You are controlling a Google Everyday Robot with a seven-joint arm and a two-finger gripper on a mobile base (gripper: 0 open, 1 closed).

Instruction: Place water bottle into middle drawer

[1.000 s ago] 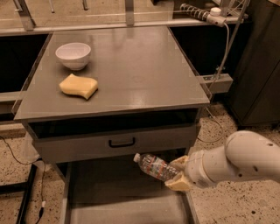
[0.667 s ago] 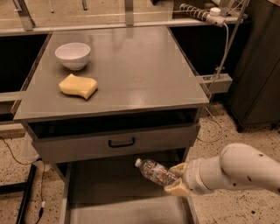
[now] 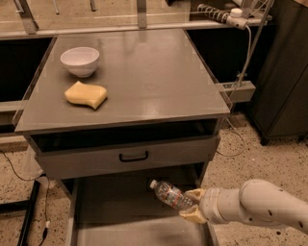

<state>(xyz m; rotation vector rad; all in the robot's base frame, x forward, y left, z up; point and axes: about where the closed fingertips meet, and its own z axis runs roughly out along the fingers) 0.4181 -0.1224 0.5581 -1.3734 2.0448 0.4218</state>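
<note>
The water bottle (image 3: 169, 194), clear and ribbed with a white cap and a red-and-green label, is held tilted, cap up and to the left, over the right part of the open middle drawer (image 3: 120, 226). My gripper (image 3: 191, 206) comes in from the lower right on a white arm and is shut on the bottle's lower end, its tan fingers (image 3: 193, 194) wrapped around it. The drawer shows a flat grey floor and low side walls below the cabinet. The bottle is above the floor, not touching it.
The grey cabinet top (image 3: 154, 81) carries a white bowl (image 3: 80, 60) and a yellow sponge (image 3: 86, 94) at its left. Above the open drawer is a closed drawer front with a black handle (image 3: 133, 156). A power strip (image 3: 226, 14) and cable hang at the back right.
My gripper has sunk almost straight down with the bottle, bringing it down toward the drawer floor. The bowl and sponge have not moved.
</note>
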